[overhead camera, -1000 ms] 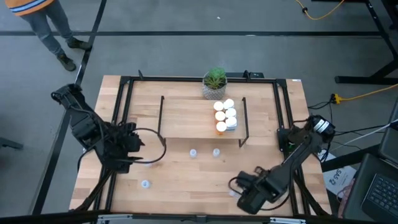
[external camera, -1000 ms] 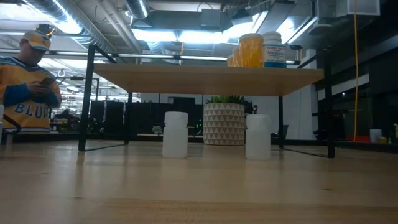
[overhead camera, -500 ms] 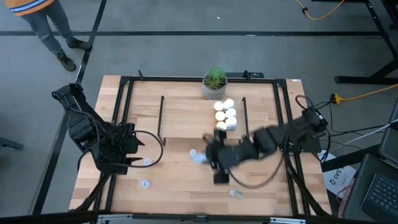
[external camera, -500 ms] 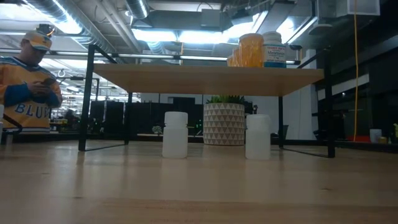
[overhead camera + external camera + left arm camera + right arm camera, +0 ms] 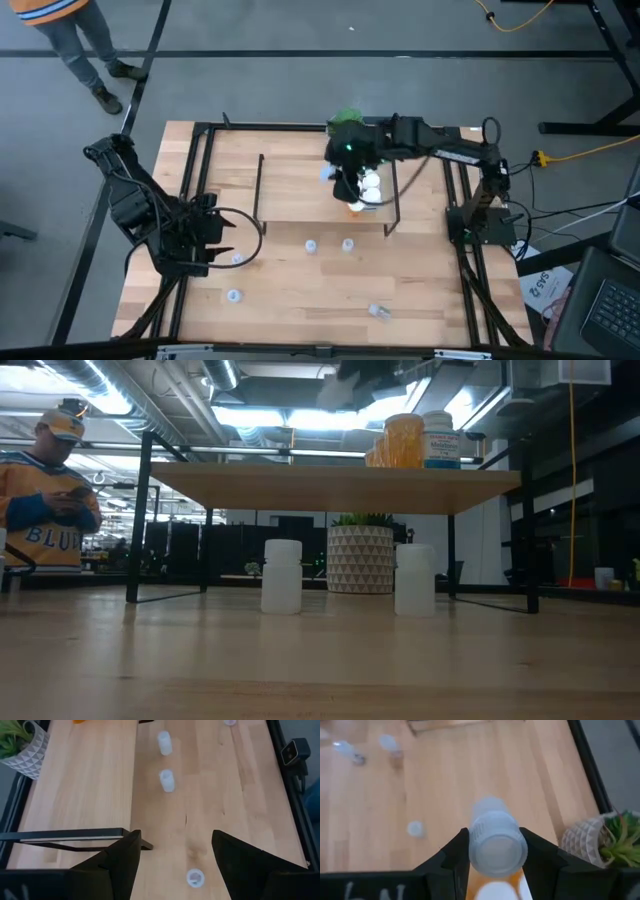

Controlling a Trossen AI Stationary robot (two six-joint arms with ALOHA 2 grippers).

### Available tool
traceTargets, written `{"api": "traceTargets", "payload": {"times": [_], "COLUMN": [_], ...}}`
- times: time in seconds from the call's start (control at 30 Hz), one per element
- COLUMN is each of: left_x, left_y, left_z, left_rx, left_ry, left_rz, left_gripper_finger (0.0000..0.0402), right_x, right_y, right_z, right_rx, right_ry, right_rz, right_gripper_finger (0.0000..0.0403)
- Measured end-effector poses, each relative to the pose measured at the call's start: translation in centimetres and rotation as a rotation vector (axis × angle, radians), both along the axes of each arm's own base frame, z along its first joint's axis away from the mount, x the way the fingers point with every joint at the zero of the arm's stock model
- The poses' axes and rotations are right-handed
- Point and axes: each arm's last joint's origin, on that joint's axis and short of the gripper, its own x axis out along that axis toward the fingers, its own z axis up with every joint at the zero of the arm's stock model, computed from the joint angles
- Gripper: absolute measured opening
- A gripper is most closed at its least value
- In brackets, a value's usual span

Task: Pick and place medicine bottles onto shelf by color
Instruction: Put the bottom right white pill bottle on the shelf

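Right gripper (image 5: 350, 170) blurred over the shelf (image 5: 290, 190), hiding the plant (image 5: 345, 118) and some bottles (image 5: 370, 188).

Wooden table (image 5: 290, 300) carries shelf (image 5: 300, 190), plant (image 5: 345, 135), scattered bottles (image 5: 233, 296).

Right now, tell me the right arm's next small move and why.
Probably lower the right pincer and release its pale clear bottle on the shelf beside the bottles already there: it grips the bottle above the shelf just left of that cluster.
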Motion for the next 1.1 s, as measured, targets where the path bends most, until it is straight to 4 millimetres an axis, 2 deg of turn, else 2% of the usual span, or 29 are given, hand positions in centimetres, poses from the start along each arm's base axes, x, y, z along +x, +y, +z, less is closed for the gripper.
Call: {"api": "traceTargets", "payload": {"times": [0.23,0.43,0.53,0.73,1.1], "left_x": [0.0,0.0,0.0,0.0,0.0], "left_y": [0.0,0.0,0.0,0.0,0.0], "left_z": [0.0,0.0,0.0,0.0,0.0], "left_rx": [-0.001,-0.001,-0.001,-0.001,-0.001], "left_ry": [0.0,0.0,0.0,0.0,0.0], "left_rz": [0.001,0.001,0.0,0.0,0.0], "left_gripper_finger": [0.0237,0.0237,0.0238,0.0238,0.0238], "right_x": [1.4,2.5,3.0,3.2,3.2], "right_y": [-3.0,-3.9,-3.9,-4.1,-4.2], "right_z": [-2.4,-5.7,-6.6,-6.9,-7.0], "right_rx": [0.066,0.102,0.107,0.09,0.055], "right_ry": [0.075,0.241,0.267,0.275,0.285], "right_rz": [0.014,-0.007,-0.007,-0.027,-0.043], "right_gripper_finger": [0.0145,0.0145,0.0145,0.0147,0.0181]}}
